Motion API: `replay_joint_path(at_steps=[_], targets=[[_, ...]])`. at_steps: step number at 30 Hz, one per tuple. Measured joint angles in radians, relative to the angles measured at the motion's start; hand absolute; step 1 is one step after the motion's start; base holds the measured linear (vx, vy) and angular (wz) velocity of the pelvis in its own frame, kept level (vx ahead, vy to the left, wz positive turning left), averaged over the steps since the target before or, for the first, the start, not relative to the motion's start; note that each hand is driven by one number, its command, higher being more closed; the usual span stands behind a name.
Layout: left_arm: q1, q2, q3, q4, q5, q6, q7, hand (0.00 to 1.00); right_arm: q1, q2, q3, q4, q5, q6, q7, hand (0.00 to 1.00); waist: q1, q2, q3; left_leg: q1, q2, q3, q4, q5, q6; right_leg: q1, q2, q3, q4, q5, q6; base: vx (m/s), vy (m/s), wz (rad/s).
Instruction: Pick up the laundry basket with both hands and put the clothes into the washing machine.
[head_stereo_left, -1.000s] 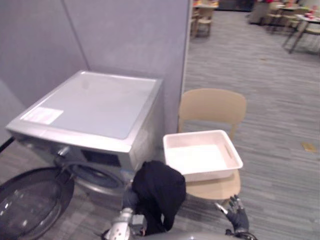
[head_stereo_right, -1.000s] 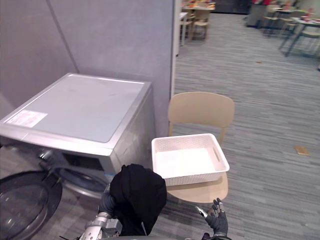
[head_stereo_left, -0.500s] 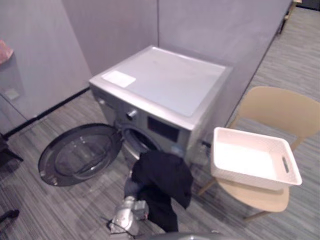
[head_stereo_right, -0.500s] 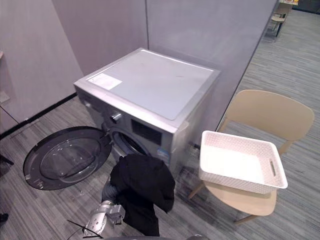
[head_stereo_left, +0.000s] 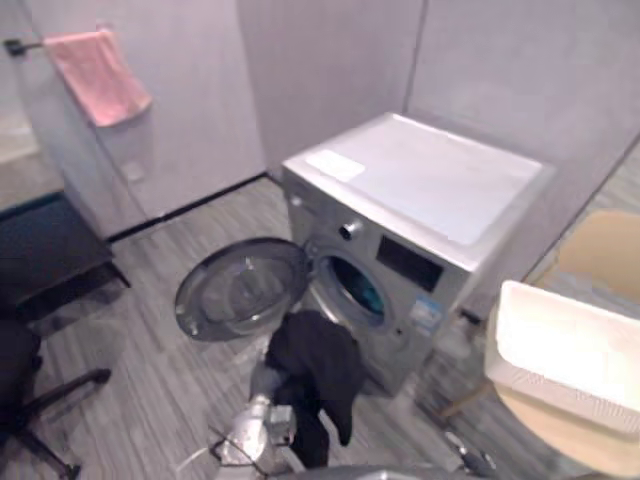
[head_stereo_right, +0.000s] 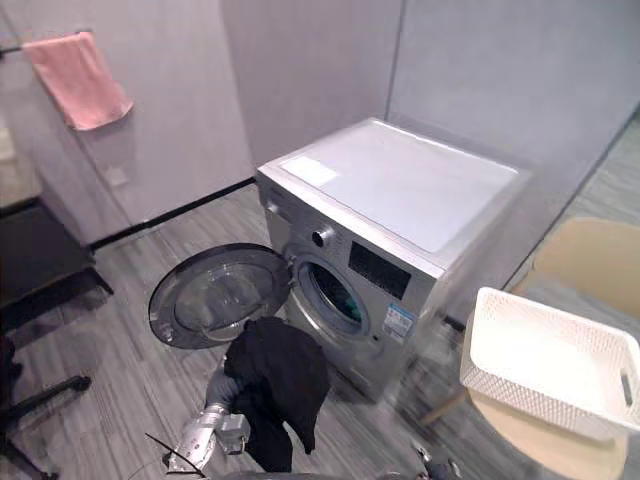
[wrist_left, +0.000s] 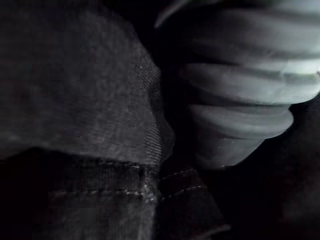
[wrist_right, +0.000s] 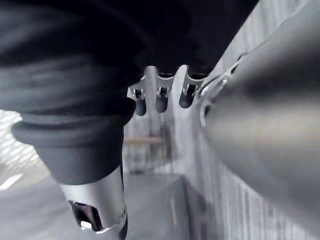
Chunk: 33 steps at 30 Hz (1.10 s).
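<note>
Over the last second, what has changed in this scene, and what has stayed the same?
The right hand came down and the view moved: the head camera swung left, bringing the open door of the washing machine and a pink towel into sight. The black garment remains draped over the left hand, in front of the machine. The white laundry basket stays empty on the chair.

- The washing machine (head_stereo_right: 400, 190) was silver-grey, and its round door (head_stereo_right: 215, 295) was dark and smoky.
- The drum opening (head_stereo_left: 362, 292) showed what looked like teal, though blur made it uncertain.
- The garment (head_stereo_right: 278, 375) was black, with seams stitched in a lighter tone.
- The laundry basket (head_stereo_right: 530, 398) was white with a fine lattice pattern.
- The chair (head_stereo_right: 590, 255) was tan.
- The towel (head_stereo_right: 78, 78) was pink.
- The floor (head_stereo_right: 130, 350) was grey with thin streaks.
</note>
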<state>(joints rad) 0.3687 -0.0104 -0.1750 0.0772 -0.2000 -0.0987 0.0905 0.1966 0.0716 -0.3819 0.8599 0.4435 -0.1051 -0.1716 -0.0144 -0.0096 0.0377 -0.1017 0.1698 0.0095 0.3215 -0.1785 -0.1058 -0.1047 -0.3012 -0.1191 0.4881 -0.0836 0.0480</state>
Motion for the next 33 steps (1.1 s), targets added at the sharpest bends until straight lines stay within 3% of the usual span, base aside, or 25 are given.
replay_joint_path(at_steps=[1, 2, 3, 6, 7, 8, 9, 10, 12, 13, 14, 16, 17, 19, 20, 21, 22, 23, 24, 25, 27, 29, 31, 32, 33], targets=[[-0.003, 0.002, -0.004, 0.001, 0.001, -0.003, 0.005, 1.0, -0.008, 0.001, 0.036, 0.008, 0.019, -0.003, 0.003, 0.0, 0.004, -0.052, -0.002, -0.008, -0.017, -0.013, -0.012, 0.0, -0.001, -0.015, 0.062, 0.01, 0.008, -0.106, -0.002, -0.02, -0.179, 0.62], [0.004, 0.004, -0.021, 0.003, 0.008, -0.002, 0.003, 1.0, -0.013, 0.009, 0.034, 0.008, 0.036, -0.015, 0.001, 0.0, 0.008, -0.067, -0.01, -0.025, -0.024, -0.018, -0.011, 0.004, -0.017, -0.005, 0.068, 0.02, -0.033, -0.146, 0.016, -0.01, -0.182, 0.31], [0.0, 0.011, -0.039, 0.008, 0.02, 0.004, -0.002, 1.0, -0.02, 0.01, 0.038, 0.008, 0.058, -0.025, 0.002, 0.0, 0.006, -0.073, -0.013, -0.047, -0.025, -0.037, -0.012, 0.021, -0.036, 0.01, 0.087, 0.037, -0.103, -0.177, 0.099, 0.0, -0.128, 0.11], [-0.02, 0.012, -0.085, 0.012, 0.038, 0.015, -0.005, 1.0, -0.007, 0.01, 0.007, 0.017, 0.077, -0.028, 0.001, 0.0, -0.003, -0.058, -0.022, -0.029, 0.003, -0.067, -0.119, 0.122, -0.034, 0.024, 0.125, -0.009, -0.159, -0.123, 0.094, 0.08, -0.134, 0.42], [-0.058, 0.011, -0.106, 0.011, 0.046, 0.018, -0.007, 1.0, 0.003, 0.012, -0.02, 0.023, 0.082, -0.028, -0.001, 0.0, -0.016, -0.049, -0.012, -0.036, 0.007, -0.04, -0.169, 0.201, -0.001, 0.027, 0.129, -0.056, -0.15, -0.094, 0.076, 0.09, -0.11, 0.79], [-0.074, 0.009, -0.108, 0.011, 0.046, 0.021, -0.01, 1.0, 0.009, 0.012, -0.036, 0.028, 0.087, -0.027, -0.002, 0.0, -0.028, -0.043, -0.008, -0.026, 0.01, -0.02, -0.205, 0.237, 0.02, 0.02, 0.13, -0.079, -0.115, -0.081, 0.057, 0.06, -0.102, 0.96], [-0.098, -0.009, -0.112, 0.009, 0.046, 0.02, -0.016, 1.0, 0.015, 0.014, -0.054, 0.028, 0.091, -0.028, -0.003, 0.0, -0.03, -0.016, 0.005, 0.023, 0.041, 0.013, -0.275, 0.254, 0.047, -0.021, 0.167, -0.073, -0.043, -0.103, 0.023, 0.0, -0.101, 0.87], [-0.117, -0.01, -0.102, 0.007, 0.046, 0.009, -0.025, 1.0, 0.027, 0.01, -0.039, 0.051, 0.098, -0.026, -0.003, 0.0, -0.042, -0.047, 0.007, 0.043, 0.034, 0.01, -0.268, 0.213, -0.005, 0.003, 0.203, -0.042, -0.118, -0.143, 0.0, 0.0, -0.116, 0.67], [-0.114, -0.027, -0.106, 0.036, 0.046, 0.012, -0.024, 1.0, 0.031, 0.011, -0.047, 0.064, 0.103, -0.027, -0.005, 0.0, -0.028, -0.044, -0.006, 0.019, 0.042, -0.007, -0.092, 0.141, -0.042, 0.028, 0.196, -0.046, -0.095, -0.165, -0.004, 0.04, -0.101, -0.03], [-0.104, -0.027, -0.113, 0.036, 0.046, 0.013, -0.024, 1.0, 0.031, 0.012, -0.043, 0.063, 0.105, -0.028, -0.004, 0.0, -0.029, -0.03, -0.013, 0.002, 0.043, -0.003, -0.016, 0.094, -0.043, 0.033, 0.207, -0.038, -0.092, -0.175, -0.013, 0.07, -0.092, -0.38], [-0.088, -0.027, -0.139, 0.032, 0.046, 0.014, -0.026, 1.0, 0.036, 0.008, -0.045, 0.049, 0.107, -0.028, -0.003, 0.0, -0.033, 0.024, -0.028, -0.002, 0.068, -0.006, -0.008, 0.026, -0.066, 0.039, 0.246, -0.037, -0.091, -0.193, -0.007, 0.11, -0.079, -0.28], [-0.058, -0.03, -0.14, 0.016, 0.046, 0.014, -0.026, 1.0, 0.058, 0.006, -0.029, 0.044, 0.105, -0.027, -0.004, 0.0, -0.033, 0.018, -0.049, 0.03, 0.08, 0.016, 0.007, 0.013, -0.065, 0.052, 0.255, -0.003, -0.107, -0.199, -0.026, 0.09, -0.016, -0.35], [-0.058, -0.035, -0.138, 0.005, 0.046, 0.014, -0.027, 1.0, 0.061, 0.0, -0.026, 0.026, 0.105, -0.029, -0.005, 0.0, -0.026, 0.04, -0.043, -0.039, 0.099, 0.019, 0.196, -0.005, -0.058, 0.052, 0.277, 0.007, -0.104, -0.202, -0.031, 0.1, 0.005, -0.41], [-0.043, -0.038, -0.125, -0.003, 0.046, 0.015, -0.024, 1.0, 0.06, -0.005, -0.011, 0.025, 0.106, -0.031, -0.009, 0.0, -0.021, 0.055, -0.033, -0.115, 0.112, 0.002, 0.409, 0.081, -0.101, 0.073, 0.289, 0.051, -0.098, -0.207, -0.035, 0.13, -0.031, -0.67], [-0.035, -0.039, -0.114, -0.011, 0.045, 0.015, -0.023, 1.0, 0.062, -0.009, 0.004, 0.023, 0.105, -0.032, -0.01, 0.0, -0.019, 0.058, -0.03, -0.122, 0.115, 0.003, 0.448, 0.113, -0.099, 0.081, 0.294, 0.074, -0.1, -0.206, -0.035, 0.14, -0.034, -0.99], [-0.024, -0.041, -0.094, -0.027, 0.045, 0.016, -0.023, 1.0, 0.067, -0.015, 0.031, 0.014, 0.105, -0.034, -0.014, 0.0, -0.019, 0.053, -0.025, -0.139, 0.133, 0.016, 0.517, 0.177, -0.095, 0.093, 0.298, 0.123, -0.109, -0.204, -0.038, 0.12, 0.01, -1.01], [-0.015, -0.044, -0.074, -0.042, 0.045, 0.015, -0.022, 1.0, 0.071, -0.016, 0.051, -0.001, 0.106, -0.035, -0.024, 0.0, -0.018, 0.043, -0.021, -0.151, 0.153, 0.042, 0.563, 0.234, -0.059, 0.109, 0.298, 0.16, -0.125, -0.197, -0.053, 0.12, 0.042, -1.0], [-0.015, -0.044, -0.07, -0.045, 0.045, 0.015, -0.022, 1.0, 0.076, -0.015, 0.06, -0.017, 0.106, -0.037, -0.026, 0.0, -0.017, 0.034, -0.023, -0.147, 0.164, 0.064, 0.58, 0.219, -0.034, 0.118, 0.298, 0.18, -0.135, -0.195, -0.056, 0.12, 0.062, -0.96], [-0.015, -0.044, -0.062, -0.045, 0.044, 0.014, -0.022, 1.0, 0.08, -0.014, 0.08, -0.046, 0.106, -0.04, -0.026, 0.0, -0.018, 0.037, -0.023, -0.142, 0.174, 0.106, 0.566, 0.137, 0.042, 0.117, 0.297, 0.224, -0.143, -0.194, -0.057, 0.14, 0.065, -0.98], [-0.015, -0.044, -0.062, -0.045, 0.045, 0.015, -0.023, 1.0, 0.076, -0.011, 0.087, -0.065, 0.105, -0.043, -0.023, 0.0, -0.015, 0.034, -0.023, -0.134, 0.174, 0.132, 0.486, 0.062, 0.066, 0.117, 0.291, 0.269, -0.153, -0.194, -0.057, 0.22, 0.124, -0.96], [-0.015, -0.044, -0.062, -0.045, 0.045, 0.014, -0.021, 1.0, 0.071, -0.004, 0.088, -0.066, 0.095, -0.043, -0.022, 0.0, -0.006, 0.023, -0.025, -0.108, 0.148, 0.117, 0.285, 0.034, 0.074, 0.114, 0.269, 0.324, -0.17, -0.194, -0.04, 0.25, 0.232, -0.86], [-0.015, -0.044, -0.059, -0.044, 0.045, 0.014, -0.02, 1.0, 0.071, -0.005, 0.085, -0.058, 0.075, -0.042, -0.023, 0.0, -0.001, 0.019, -0.024, -0.107, 0.113, 0.036, 0.105, 0.034, 0.074, 0.115, 0.241, 0.373, -0.176, -0.213, -0.009, 0.25, 0.355, -0.74], [-0.016, -0.045, -0.059, -0.028, 0.045, 0.013, -0.016, 1.0, 0.073, -0.016, 0.081, -0.039, 0.032, -0.04, -0.023, 0.0, 0.001, 0.025, -0.026, -0.112, 0.075, -0.087, -0.044, 0.045, 0.068, 0.119, 0.195, 0.426, -0.176, -0.254, 0.061, 0.26, 0.469, -0.69], [-0.016, -0.044, -0.058, -0.02, 0.045, 0.013, -0.017, 1.0, 0.073, -0.021, 0.08, -0.029, 0.024, -0.04, -0.022, 0.0, 0.0, 0.031, -0.028, -0.115, 0.069, -0.113, -0.043, 0.076, 0.019, 0.122, 0.19, 0.441, -0.176, -0.266, 0.078, 0.28, 0.544, -0.72], [-0.016, -0.04, -0.039, 0.018, 0.045, 0.014, -0.013, 1.0, 0.064, -0.017, 0.068, 0.017, 0.017, -0.033, -0.022, 0.0, -0.004, 0.017, -0.043, -0.119, 0.026, -0.096, 0.017, 0.059, -0.069, 0.128, 0.147, 0.489, -0.18, -0.271, 0.098, 0.36, 0.585, -0.29]])
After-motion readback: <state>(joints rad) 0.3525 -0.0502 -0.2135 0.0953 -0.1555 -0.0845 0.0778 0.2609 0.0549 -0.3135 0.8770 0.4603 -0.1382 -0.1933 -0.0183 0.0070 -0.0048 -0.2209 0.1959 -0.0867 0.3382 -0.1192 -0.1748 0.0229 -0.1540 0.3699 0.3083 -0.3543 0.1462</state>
